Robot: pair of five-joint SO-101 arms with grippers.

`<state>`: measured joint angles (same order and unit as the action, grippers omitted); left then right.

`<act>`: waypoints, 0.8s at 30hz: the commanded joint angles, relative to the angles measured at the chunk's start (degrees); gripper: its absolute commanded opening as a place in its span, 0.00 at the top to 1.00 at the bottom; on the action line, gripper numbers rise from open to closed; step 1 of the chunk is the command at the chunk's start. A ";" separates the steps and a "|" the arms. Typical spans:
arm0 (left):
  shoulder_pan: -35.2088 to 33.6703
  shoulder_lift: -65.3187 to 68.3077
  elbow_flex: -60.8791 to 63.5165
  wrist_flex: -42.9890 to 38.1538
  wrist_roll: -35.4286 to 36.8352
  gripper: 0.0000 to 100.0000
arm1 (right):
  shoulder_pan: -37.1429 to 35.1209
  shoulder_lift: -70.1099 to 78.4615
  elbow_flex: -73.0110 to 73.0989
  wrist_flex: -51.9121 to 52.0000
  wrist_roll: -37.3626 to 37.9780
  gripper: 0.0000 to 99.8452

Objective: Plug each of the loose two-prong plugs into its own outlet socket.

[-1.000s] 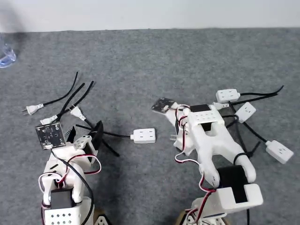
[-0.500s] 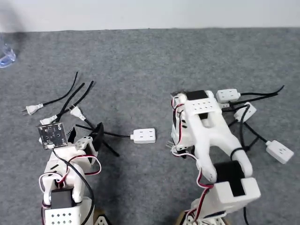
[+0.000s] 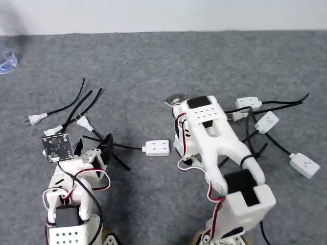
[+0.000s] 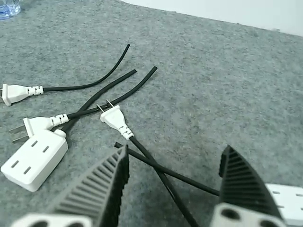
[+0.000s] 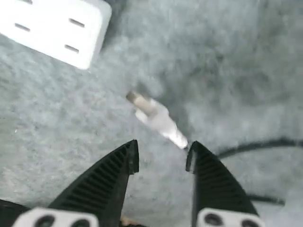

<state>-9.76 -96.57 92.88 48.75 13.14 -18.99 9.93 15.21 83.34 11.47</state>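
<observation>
On fuzzy carpet (image 3: 153,66), boxy white socket (image 3: 157,147)

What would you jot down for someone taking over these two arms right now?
Left gripper: jaws open, empty, with three loose plugs and a socket block on the table ahead of it.
Right gripper: jaws open, a fourth plug lying just ahead of them, short of a second socket block.
More socket blocks lie beside the right arm.
Done: no plug seen seated.
Left: every plug.
</observation>
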 commanded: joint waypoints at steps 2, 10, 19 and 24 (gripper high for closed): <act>0.44 -0.44 -0.40 -2.02 -0.70 0.71 | 1.54 2.59 -0.62 -5.41 5.36 0.88; 0.97 -0.44 -0.40 -2.02 -0.70 0.71 | 2.68 8.40 -3.34 -10.07 10.02 0.89; 3.60 -0.44 0.48 -2.02 -2.99 0.71 | 2.24 8.04 -8.44 -0.31 10.02 0.89; 3.52 -0.44 0.48 -2.02 -2.99 0.71 | 2.15 8.04 -8.35 3.03 12.92 0.89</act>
<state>-6.33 -96.57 93.85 48.75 10.95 -17.41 18.73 9.14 84.22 21.23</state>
